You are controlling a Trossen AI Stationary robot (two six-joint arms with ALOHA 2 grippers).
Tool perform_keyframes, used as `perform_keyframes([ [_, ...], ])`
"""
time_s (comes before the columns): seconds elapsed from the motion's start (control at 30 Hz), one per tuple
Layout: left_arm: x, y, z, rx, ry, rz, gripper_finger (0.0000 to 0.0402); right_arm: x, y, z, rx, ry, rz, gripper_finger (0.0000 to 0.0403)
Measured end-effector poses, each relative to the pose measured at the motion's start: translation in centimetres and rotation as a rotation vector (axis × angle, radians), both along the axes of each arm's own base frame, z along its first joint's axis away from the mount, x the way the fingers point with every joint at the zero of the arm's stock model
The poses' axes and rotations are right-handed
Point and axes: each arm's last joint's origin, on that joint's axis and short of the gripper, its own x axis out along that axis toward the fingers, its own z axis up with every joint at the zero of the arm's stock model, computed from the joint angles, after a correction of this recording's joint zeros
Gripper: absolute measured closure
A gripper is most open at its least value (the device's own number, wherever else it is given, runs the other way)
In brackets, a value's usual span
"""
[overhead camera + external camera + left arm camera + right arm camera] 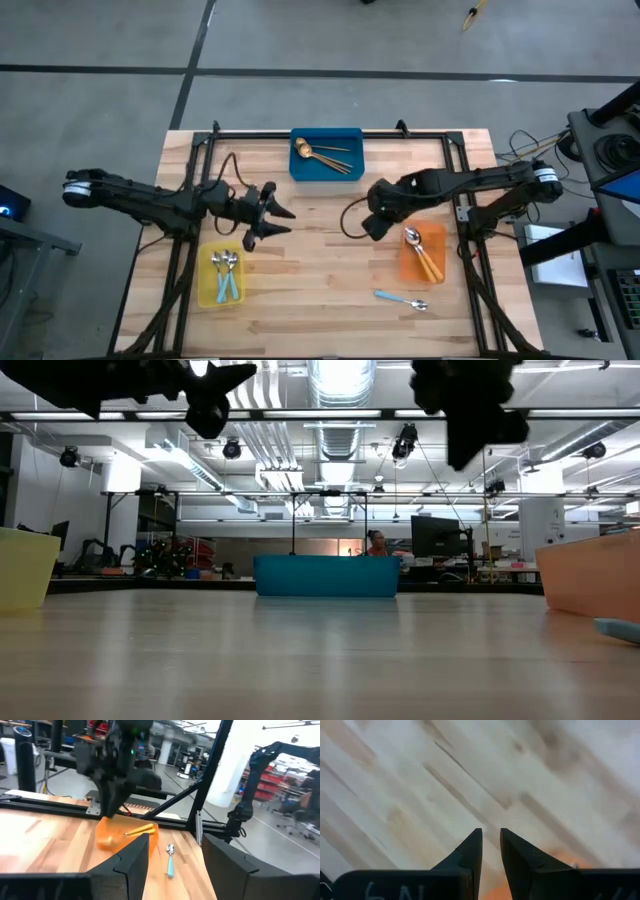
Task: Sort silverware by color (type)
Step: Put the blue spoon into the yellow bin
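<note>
From above, no brand or label can be read on the table (330, 270) or the bins. The blue bin (326, 154) stands at the far edge and holds gold spoons (322, 153) with bowls to the left and thin handles running to the right. The yellow bin (222, 277) at the near left holds blue-handled spoons (226, 272), bowls far, handles toward the near edge. The orange bin (423, 253) at the right holds orange-handled spoons (422, 251), bowls far-left, handles slanting near-right. One blue-handled spoon (402, 299) lies loose on the wood near the orange bin, its long axis left to right, bowl to the right. The left arm reaches in from the left, and the left gripper (279, 220) hangs over the table just beyond the yellow bin, fingers part open, holding nothing. The right arm bends in from the right; the right gripper (372, 228) points down just left of the orange bin.

At table height, both arms are dark shapes at the top, above the wood.

In the left wrist view, the loose spoon (170, 859) lies beside the orange bin (125, 836).

In the right wrist view, white marks on the gripper body are cut off and cannot be read. The fingers (470, 851) stand with a narrow gap, nothing between them, above bare wood.
</note>
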Motion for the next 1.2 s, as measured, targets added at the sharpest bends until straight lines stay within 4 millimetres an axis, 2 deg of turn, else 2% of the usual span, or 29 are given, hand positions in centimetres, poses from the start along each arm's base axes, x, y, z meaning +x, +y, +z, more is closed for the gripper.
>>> perform_keyframes([
  [0.17,-0.3,-2.8,0.0,-0.005,0.000,0.018,0.0238,1.8,0.1,1.8,-0.056,-0.092,0.100,0.0344],
  [0.27,-0.7,-4.2,0.0,-0.006,0.000,0.025,0.0238,2.7,0.3,1.9,-0.064,-0.105,0.131,0.0344],
  [0.63,-2.0,-7.7,-0.2,-0.007,0.006,0.080,0.0238,5.4,3.1,-0.7,-0.036,-0.022,0.289,0.0344],
  [0.93,-1.5,-9.8,-1.2,-0.018,-0.004,0.054,0.0238,6.5,7.5,-3.6,0.031,0.073,0.467,0.0344],
  [1.2,-0.1,-11.1,-2.7,-0.046,-0.046,0.040,0.0238,4.6,12.3,-5.8,-0.003,0.234,0.661,0.0344],
])
